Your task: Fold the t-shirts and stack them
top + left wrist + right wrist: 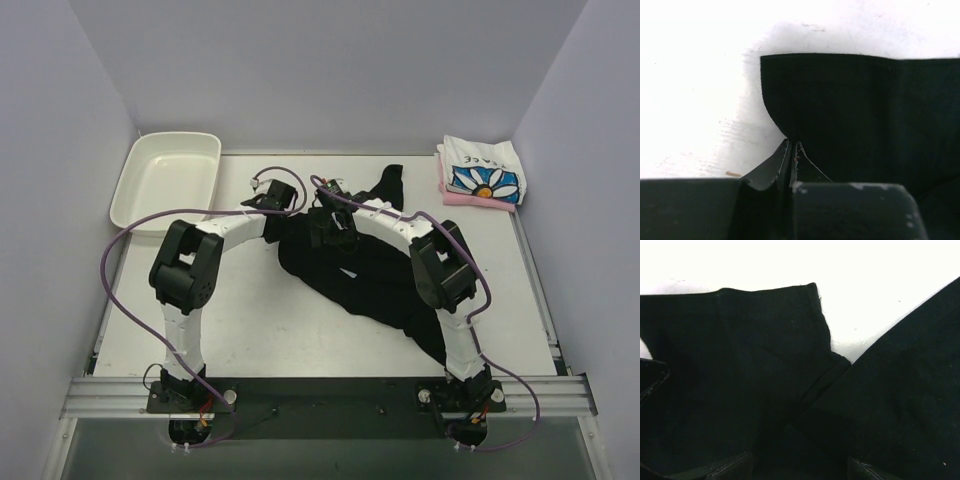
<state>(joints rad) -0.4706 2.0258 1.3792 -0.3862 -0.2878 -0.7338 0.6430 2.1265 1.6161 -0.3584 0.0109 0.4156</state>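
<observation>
White tabletop, boxed by pale lavender walls; contents as follows. Item: white plastic tray, far left corner, not part of the job. Item: daisy-print t-shirt, folded, lying on a folded pink t-shirt, the pair stacked at the far right corner. Item: black t-shirt, unfolded and rumpled, spread across the middle of the table between the two arms, one part trailing toward the far edge. Item: left gripper, low at the shirt's left margin, fingers pressed together and pinching the cloth at its curved edge, bare table just beside. Item: right gripper, poised over the shirt near a sleeve, fingers spread with nothing between them. Step in hand, as judged: securing the black shirt so it can be spread flat before folding. Handling note: the right fingers want a bite on a single hem layer opposite the left pinch; both arms should then lift and draw apart evenly, keeping the cloth taut and off the stack. Risk: a thin edge grip may slip under a sideways pull.
</observation>
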